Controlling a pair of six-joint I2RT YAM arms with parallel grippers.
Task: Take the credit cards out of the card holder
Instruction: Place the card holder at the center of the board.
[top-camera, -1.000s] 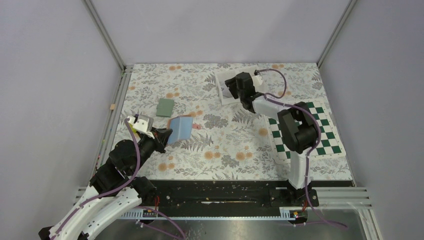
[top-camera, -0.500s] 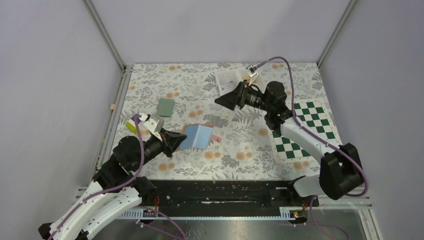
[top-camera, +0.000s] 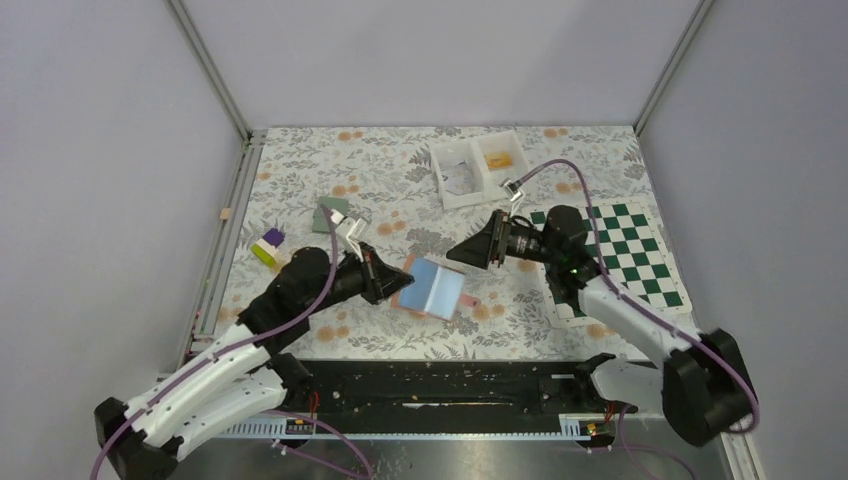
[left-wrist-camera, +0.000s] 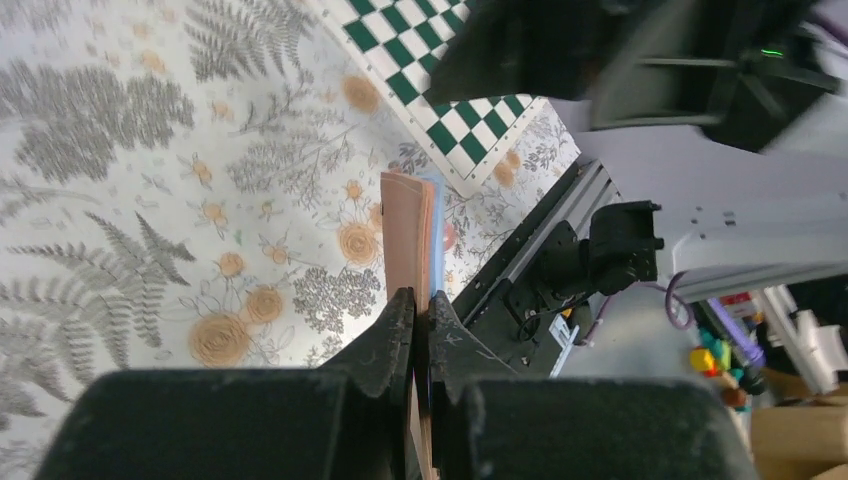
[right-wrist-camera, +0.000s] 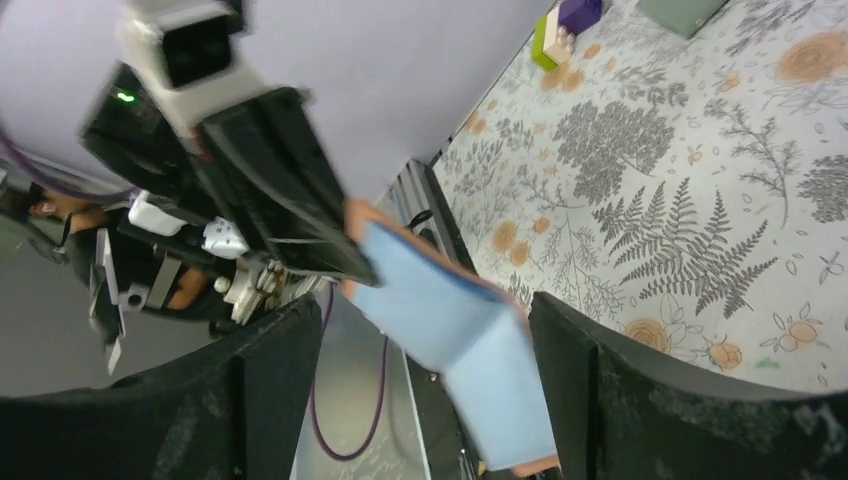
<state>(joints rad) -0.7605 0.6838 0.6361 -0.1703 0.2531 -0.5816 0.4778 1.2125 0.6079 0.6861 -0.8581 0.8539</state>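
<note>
Near the middle of the worktop, a little toward its near edge, the palm-sized card holder (top-camera: 437, 288) with a tan-brown cover and light-blue inner panels hangs open above the floral-patterned tabletop (top-camera: 300, 160), its blue side facing up. The left gripper (top-camera: 385, 277) has its two black fingers pressed together on the holder's left edge; from the left wrist I see the tan cover (left-wrist-camera: 405, 235) pinched edge-on between them. The right gripper (top-camera: 468, 250) points at the holder from the far right, its jaws spread wide apart and holding nothing; from its wrist the blue panels (right-wrist-camera: 450, 310) sit in the gap between the fingers, though I cannot tell whether they touch. A flat grey-green squarish pad (top-camera: 333, 207) lies toward the left edge, partly hidden by the left arm. Closer to that edge rests a small lime-and-purple studded block (top-camera: 267, 245). A white two-compartment tray (top-camera: 470, 203) sits by the far edge, and a green-and-white chessboard mat (top-camera: 650, 255) lies along the right edge under the right arm.
</note>
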